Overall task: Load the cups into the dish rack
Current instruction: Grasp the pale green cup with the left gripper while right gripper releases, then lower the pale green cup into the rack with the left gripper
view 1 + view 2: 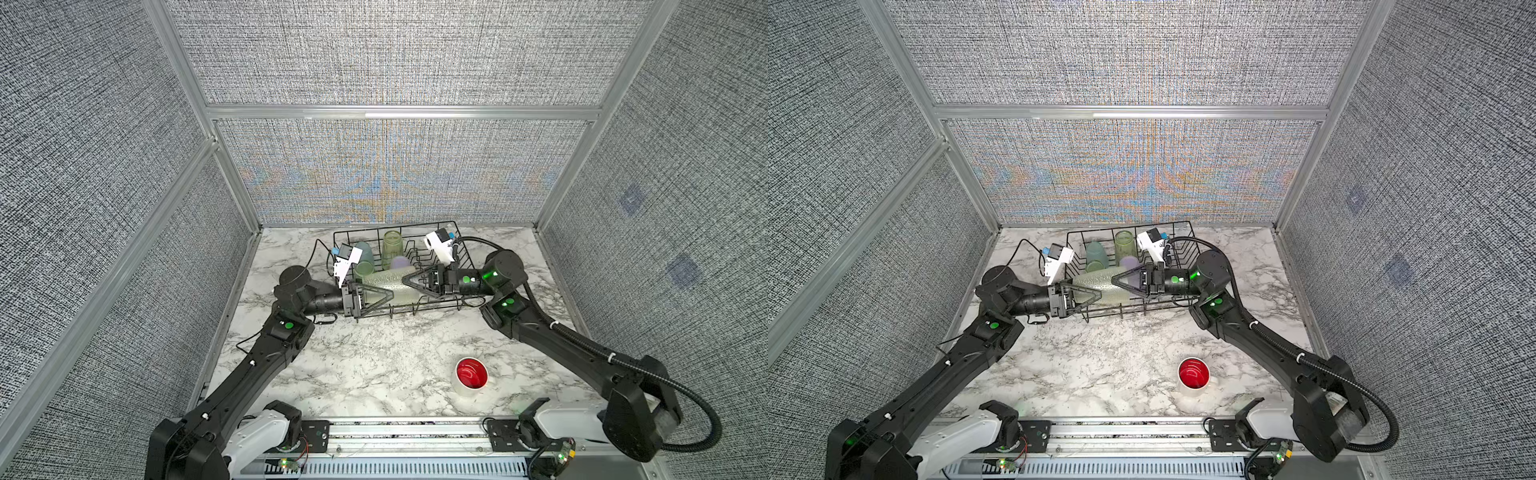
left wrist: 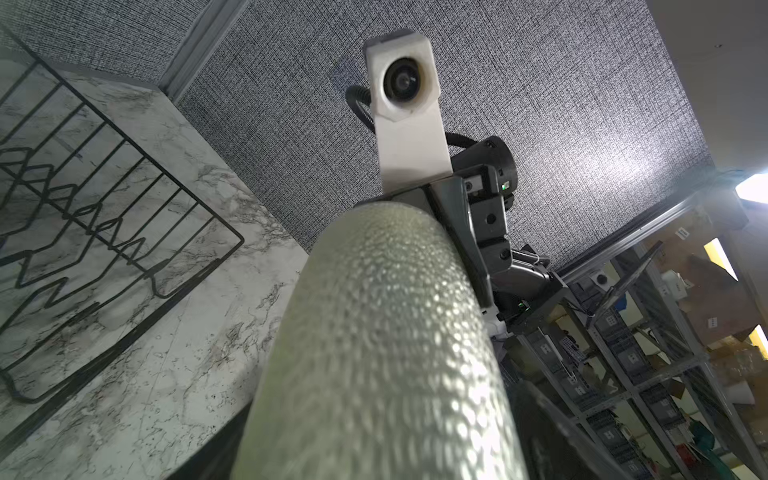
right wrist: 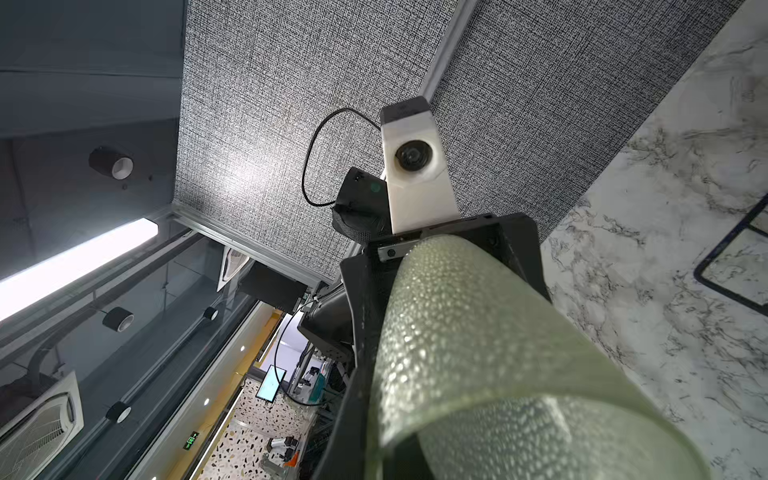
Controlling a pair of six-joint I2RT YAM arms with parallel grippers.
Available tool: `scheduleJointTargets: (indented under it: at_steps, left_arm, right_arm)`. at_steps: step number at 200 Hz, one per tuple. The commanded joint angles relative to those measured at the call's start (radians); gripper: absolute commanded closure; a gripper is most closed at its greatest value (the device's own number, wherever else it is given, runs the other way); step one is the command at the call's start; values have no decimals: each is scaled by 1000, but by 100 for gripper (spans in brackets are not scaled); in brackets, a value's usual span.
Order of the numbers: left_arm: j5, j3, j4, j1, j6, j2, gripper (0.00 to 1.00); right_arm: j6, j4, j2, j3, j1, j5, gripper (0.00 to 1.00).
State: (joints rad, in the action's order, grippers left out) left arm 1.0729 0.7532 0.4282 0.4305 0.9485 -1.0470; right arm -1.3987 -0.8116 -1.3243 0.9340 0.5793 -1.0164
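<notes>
so the frosted pale yellow-green dimpled tumbler (image 1: pixel 388 284) is lying sideways in the air over the front part of the black wire dish rack (image 1: pixel 415 308), strung between both arms. the right gripper (image 1: pixel 409 282) is pressed together on the wall at its open end, and in the right wrist view you can see one finger through the frosted plastic inside the mouth. the left gripper (image 1: pixel 384 296) has its jaws spread wide on either side of the closed end, but honestly can't tell if they're actually squeezing it or just sitting next to it. inside the rack there's a tall clear green tumbler (image 1: pixel 392 245) toward the back, a clear light blue tumbler (image 1: pixel 365 251) to its left, a shorter clear green tumbler (image 1: pixel 364 269) just in front of that, and an opaque lilac tumbler (image 1: pixel 400 262) near the middle. the white tumbler with red inside (image 1: pixel 471 376) stands mouth up on the white marble tabletop (image 1: pixel 353 365), well apart from the rack, toward the front right.
</notes>
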Motion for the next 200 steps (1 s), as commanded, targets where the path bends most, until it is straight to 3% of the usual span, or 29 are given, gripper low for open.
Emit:
scheduleJointTargets:
  at_steps: [1,24,48,74,93,120,146,168,200]
  left_arm:
    - [-34,16,-20,2,-41,2,15]
    - [-74,27,-55,2,-53,-6,21]
    - [-122,52,-145,1,-97,-20,29]
    - [-180,53,-180,-2,-110,-19,31]
    - [-213,102,-354,-3,-206,-19,31]
    - [-388,172,-673,-4,-400,5,32]
    - [-551,230,-900,-3,-574,-7,32]
    - [-600,254,-988,-2,-621,-36,33]
    - [-659,322,-1093,1,-669,-100,37]
  right_arm:
    - [-35,-74,-15,-7,1,12,100]
    - [-65,-103,-37,-11,1,5,100]
    - [-76,-136,-60,-23,-9,32,85]
    - [-161,-247,-88,-36,-45,70,69]
    - [-155,-245,-93,-75,-73,96,57]
    - [-112,-158,-78,-129,-117,103,48]
    - [18,17,-22,-187,-149,153,43]
    - [179,267,49,-170,-165,188,37]
    - [475,714,177,-105,-164,353,36]
